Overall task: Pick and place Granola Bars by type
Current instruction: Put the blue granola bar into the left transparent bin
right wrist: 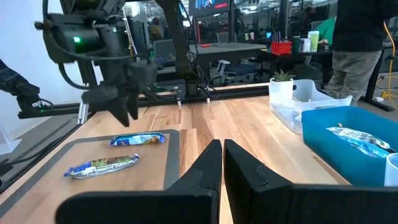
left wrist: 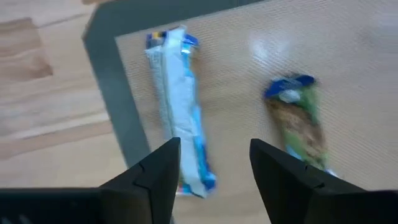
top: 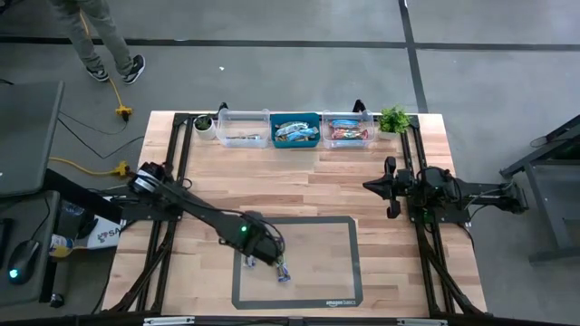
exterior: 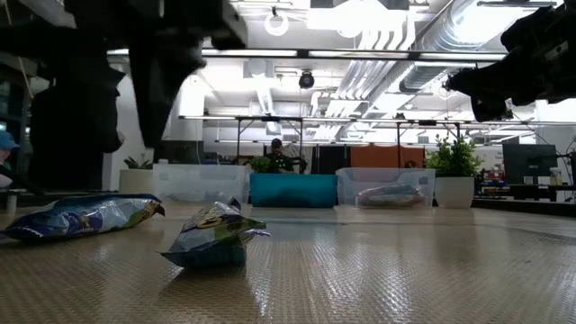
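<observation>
Two granola bars lie flat on the grey-bordered mat. The light-blue and white bar [left wrist: 177,106] [top: 249,263] lies by the mat's left border. The blue and green bar [left wrist: 298,118] [top: 284,272] lies to its right. The low view shows both, the light-blue bar [exterior: 85,216] and the blue and green bar [exterior: 214,238]. My left gripper [left wrist: 214,168] [top: 265,246] hovers open above them and touches neither. My right gripper [right wrist: 221,162] [top: 388,190] waits shut near the table's right edge. More bars lie in the blue bin [top: 295,131] and the right clear bin [top: 349,129].
Three bins stand in a row at the far edge: a clear bin [top: 243,129], the blue one and another clear one, with small potted plants [top: 204,122] [top: 393,118] at both ends. Bare wood lies between the mat [top: 353,272] and the bins. A person's legs [top: 100,41] show beyond the table.
</observation>
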Robot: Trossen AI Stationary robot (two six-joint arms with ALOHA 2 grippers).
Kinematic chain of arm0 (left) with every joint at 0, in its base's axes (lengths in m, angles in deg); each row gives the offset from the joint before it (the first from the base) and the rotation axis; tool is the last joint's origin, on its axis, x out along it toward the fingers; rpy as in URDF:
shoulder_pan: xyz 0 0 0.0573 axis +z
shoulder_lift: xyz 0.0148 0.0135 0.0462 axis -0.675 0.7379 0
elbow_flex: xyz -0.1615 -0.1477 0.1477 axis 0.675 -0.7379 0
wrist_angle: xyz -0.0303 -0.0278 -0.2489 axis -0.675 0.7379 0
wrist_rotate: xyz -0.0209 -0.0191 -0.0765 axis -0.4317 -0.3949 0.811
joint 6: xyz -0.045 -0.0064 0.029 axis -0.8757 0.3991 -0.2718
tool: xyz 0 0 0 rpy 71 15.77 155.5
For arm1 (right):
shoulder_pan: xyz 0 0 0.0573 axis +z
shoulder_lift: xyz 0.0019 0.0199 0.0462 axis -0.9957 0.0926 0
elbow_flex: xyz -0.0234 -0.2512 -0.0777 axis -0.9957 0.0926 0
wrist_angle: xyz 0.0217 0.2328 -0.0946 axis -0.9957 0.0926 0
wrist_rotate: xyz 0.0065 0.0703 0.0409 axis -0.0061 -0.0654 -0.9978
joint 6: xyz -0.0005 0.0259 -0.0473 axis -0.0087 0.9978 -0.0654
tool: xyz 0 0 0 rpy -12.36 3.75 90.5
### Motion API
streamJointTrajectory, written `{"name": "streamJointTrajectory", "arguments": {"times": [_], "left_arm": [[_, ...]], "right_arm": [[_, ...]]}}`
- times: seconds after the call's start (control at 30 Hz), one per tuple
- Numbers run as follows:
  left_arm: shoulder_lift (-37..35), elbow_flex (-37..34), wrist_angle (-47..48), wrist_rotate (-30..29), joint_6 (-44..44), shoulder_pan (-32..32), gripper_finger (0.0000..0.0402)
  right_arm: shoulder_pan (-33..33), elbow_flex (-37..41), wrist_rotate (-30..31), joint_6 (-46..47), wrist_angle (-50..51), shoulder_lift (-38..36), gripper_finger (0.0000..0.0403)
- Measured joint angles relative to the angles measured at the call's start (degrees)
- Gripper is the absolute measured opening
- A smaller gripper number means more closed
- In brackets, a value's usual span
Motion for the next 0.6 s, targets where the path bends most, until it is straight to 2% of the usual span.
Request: {"name": "streamJointTrajectory", "arguments": {"times": [0.37,0.6], "left_arm": [[2.23,-1.47,0.81,2.00,-0.37,0.60,0.0189],[2.22,-7.81,-8.16,5.20,-3.23,0.57,0.0189]], "right_arm": [[-0.01,0.00,0.00,-0.01,0.00,0.13,0.0000],[-0.01,0.00,0.01,0.01,0.00,0.52,0.0000]]}}
